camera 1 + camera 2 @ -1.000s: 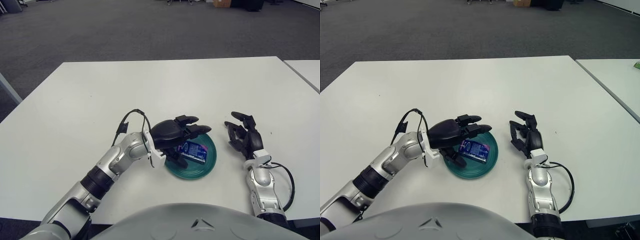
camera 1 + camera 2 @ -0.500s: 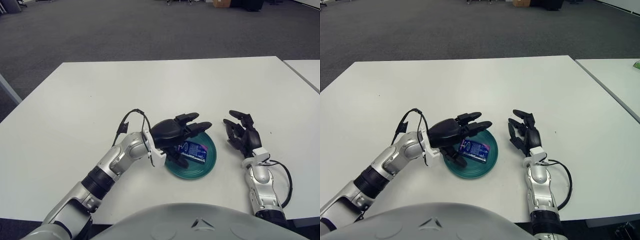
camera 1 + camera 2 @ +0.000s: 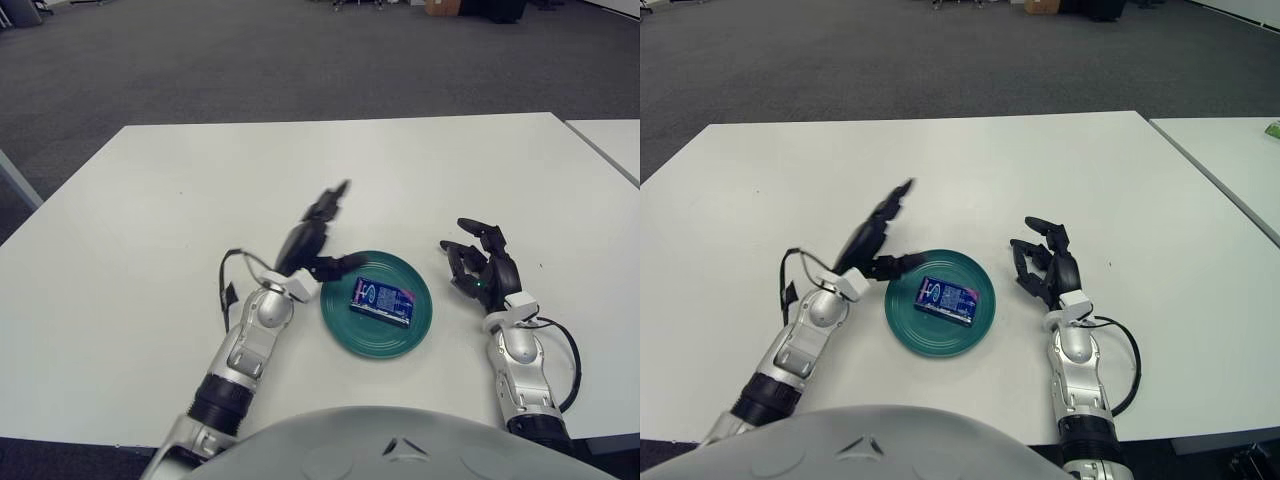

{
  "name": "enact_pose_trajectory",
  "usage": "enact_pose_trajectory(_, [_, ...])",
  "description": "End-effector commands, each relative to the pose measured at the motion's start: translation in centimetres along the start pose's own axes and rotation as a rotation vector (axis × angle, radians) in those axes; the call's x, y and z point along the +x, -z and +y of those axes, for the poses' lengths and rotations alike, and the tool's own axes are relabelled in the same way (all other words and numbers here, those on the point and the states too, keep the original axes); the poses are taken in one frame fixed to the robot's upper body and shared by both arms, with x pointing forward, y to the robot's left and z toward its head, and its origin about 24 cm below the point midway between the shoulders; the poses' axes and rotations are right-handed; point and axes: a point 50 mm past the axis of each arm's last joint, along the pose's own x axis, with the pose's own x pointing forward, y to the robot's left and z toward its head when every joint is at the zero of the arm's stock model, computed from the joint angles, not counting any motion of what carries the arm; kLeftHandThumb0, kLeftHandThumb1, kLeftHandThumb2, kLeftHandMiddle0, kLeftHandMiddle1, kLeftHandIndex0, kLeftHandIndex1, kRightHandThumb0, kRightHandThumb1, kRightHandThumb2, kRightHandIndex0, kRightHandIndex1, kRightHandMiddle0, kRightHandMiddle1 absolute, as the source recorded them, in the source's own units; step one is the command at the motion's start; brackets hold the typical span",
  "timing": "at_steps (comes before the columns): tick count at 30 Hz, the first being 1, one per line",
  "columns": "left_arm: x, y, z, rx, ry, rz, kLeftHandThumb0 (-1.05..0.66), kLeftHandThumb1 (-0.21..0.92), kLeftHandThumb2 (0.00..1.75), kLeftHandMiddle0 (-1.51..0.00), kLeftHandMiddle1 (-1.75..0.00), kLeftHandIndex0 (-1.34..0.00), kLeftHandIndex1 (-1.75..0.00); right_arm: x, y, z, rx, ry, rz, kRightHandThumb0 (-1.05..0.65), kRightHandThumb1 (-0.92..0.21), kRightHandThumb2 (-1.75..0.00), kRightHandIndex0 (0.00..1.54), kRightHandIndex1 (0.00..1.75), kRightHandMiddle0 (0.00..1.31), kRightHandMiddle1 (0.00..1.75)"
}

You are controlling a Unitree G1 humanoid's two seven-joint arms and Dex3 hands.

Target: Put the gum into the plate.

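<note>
Gum (image 3: 382,300) lies flat inside green plate (image 3: 340,328), near centre of tabletop (image 3: 150,200). Task looks done. Left hand (image 3: 312,238) raised just left of plate, fingers spread, empty. Right hand (image 3: 483,270) right of plate, fingers loosely spread, empty. Pack likely light, stiff, slick wrapper; pinch across long edges.

Gum (image 3: 381,300) lies in plate (image 3: 345,325), frame ctr-bottom. Left hand (image 3: 312,240) just upper-left of plate; right hand (image 3: 480,268) to its right.

left hand (image 3: 312,240) lifted up, fingers spread wide and holding nothing, arm bent at the wrist, right hand (image 3: 480,268) standing upright, fingers loosely curled, holding nothing
</note>
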Motion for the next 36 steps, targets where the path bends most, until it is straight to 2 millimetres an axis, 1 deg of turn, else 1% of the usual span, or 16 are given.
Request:
enact_pose_trajectory(1, [-1.3, 2.1, 0.9, -0.096, -0.078, 0.163, -0.98, 0.92, 0.67, -0.20, -0.03, 0.00, -0.39, -3.9, 4.8, 1.6, 0.049, 0.007, 0.257, -0.39, -0.65, -0.86, 0.60, 0.77, 0.07, 1.00])
enact_pose_trajectory(2, [-1.4, 2.5, 1.0, -0.146, -0.073, 0.189, -0.97, 0.92, 0.68, -0.20, -0.03, 0.00, -0.40, -3.9, 4.7, 1.7, 0.051, 0.007, 0.257, -0.39, -0.65, -0.87, 0.60, 0.77, 0.07, 1.01])
enact_pose_trajectory(3, [-1.5, 2.8, 1.0, -0.184, -0.070, 0.207, -0.95, 0.92, 0.72, -0.26, -0.06, 0.00, -0.49, -3.9, 4.7, 1.7, 0.052, 0.008, 0.257, -0.38, -0.65, -0.87, 0.60, 0.78, 0.07, 1.01])
enact_pose_trajectory(4, [-1.5, 3.0, 1.1, -0.241, -0.060, 0.216, -0.94, 0.92, 0.73, -0.28, -0.07, 0.00, -0.52, -4.0, 4.7, 1.7, 0.057, 0.007, 0.256, -0.38, -0.65, -0.87, 0.60, 0.79, 0.07, 1.01])
enact_pose_trajectory(5, [-1.5, 3.1, 1.2, -0.280, -0.053, 0.220, -0.92, 0.92, 0.77, -0.34, -0.10, 0.00, -0.66, -4.0, 4.7, 1.8, 0.061, 0.006, 0.255, -0.37, -0.64, -0.88, 0.60, 0.80, 0.08, 1.01])
enact_pose_trajectory(6, [-1.5, 3.4, 1.5, -0.317, -0.045, 0.208, -0.91, 0.92, 0.79, -0.38, -0.12, 0.00, -0.76, -4.0, 4.7, 1.8, 0.063, 0.004, 0.250, -0.36, -0.64, -0.89, 0.60, 0.82, 0.08, 1.01])
enact_pose_trajectory(7, [-1.4, 3.6, 1.7, -0.341, -0.040, 0.200, -0.89, 0.92, 0.82, -0.42, -0.15, -0.03, -0.86, -4.0, 4.6, 1.8, 0.064, 0.003, 0.247, -0.36, -0.64, -0.90, 0.60, 0.83, 0.08, 1.01])
enact_pose_trajectory(8, [-1.5, 3.9, 2.1, -0.364, -0.038, 0.183, -0.89, 0.92, 0.83, -0.43, -0.17, -0.05, -0.89, -4.0, 4.6, 1.9, 0.063, 0.002, 0.240, -0.36, -0.64, -0.90, 0.60, 0.83, 0.08, 1.01])
enact_pose_trajectory(9, [-1.5, 4.0, 2.4, -0.379, -0.037, 0.171, -0.87, 0.92, 0.85, -0.44, -0.24, -0.08, -0.96, -4.1, 4.6, 1.9, 0.063, 0.001, 0.236, -0.36, -0.64, -0.90, 0.60, 0.84, 0.07, 1.01])
enact_pose_trajectory(12, [-1.8, 4.3, 2.9, -0.415, -0.038, 0.141, -0.85, 0.92, 0.87, -0.40, -0.45, -0.14, -1.04, -4.1, 4.5, 2.0, 0.064, 0.000, 0.226, -0.37, -0.64, -0.90, 0.60, 0.85, 0.07, 1.01])
enact_pose_trajectory(15, [-2.3, 4.7, 3.6, -0.435, -0.046, 0.121, -0.83, 0.92, 0.89, -0.40, -0.58, -0.19, -1.09, -4.2, 4.4, 2.0, 0.067, 0.003, 0.221, -0.39, -0.67, -0.88, 0.59, 0.84, 0.07, 1.01])
enact_pose_trajectory(17, [-2.8, 5.2, 4.0, -0.431, -0.050, 0.119, -0.82, 0.92, 0.90, -0.41, -0.63, -0.21, -1.11, -4.3, 4.4, 2.0, 0.069, 0.007, 0.220, -0.40, -0.68, -0.87, 0.58, 0.84, 0.06, 1.01])
enact_pose_trajectory(19, [-3.1, 5.5, 3.9, -0.423, -0.060, 0.112, -0.82, 0.92, 0.90, -0.41, -0.66, -0.23, -1.13, -4.4, 4.4, 2.1, 0.071, 0.009, 0.220, -0.41, -0.69, -0.86, 0.57, 0.83, 0.07, 1.02])
enact_pose_trajectory(25, [-3.9, 6.3, 3.4, -0.434, -0.076, 0.114, -0.80, 0.92, 0.88, -0.41, -0.68, -0.24, -1.15, -4.6, 4.4, 2.1, 0.076, 0.009, 0.224, -0.42, -0.71, -0.84, 0.57, 0.82, 0.06, 1.02])
enact_pose_trajectory(30, [-4.3, 6.3, 3.0, -0.460, -0.077, 0.098, -0.79, 0.92, 0.84, -0.43, -0.69, -0.24, -1.17, -4.8, 4.2, 2.1, 0.079, 0.005, 0.221, -0.45, -0.73, -0.80, 0.56, 0.80, 0.07, 1.01])
enact_pose_trajectory(36, [-4.8, 6.6, 2.9, -0.475, -0.048, 0.102, -0.80, 0.92, 0.83, -0.44, -0.73, -0.23, -1.17, -5.1, 4.0, 2.1, 0.079, 0.003, 0.216, -0.47, -0.76, -0.77, 0.54, 0.73, 0.06, 1.01])
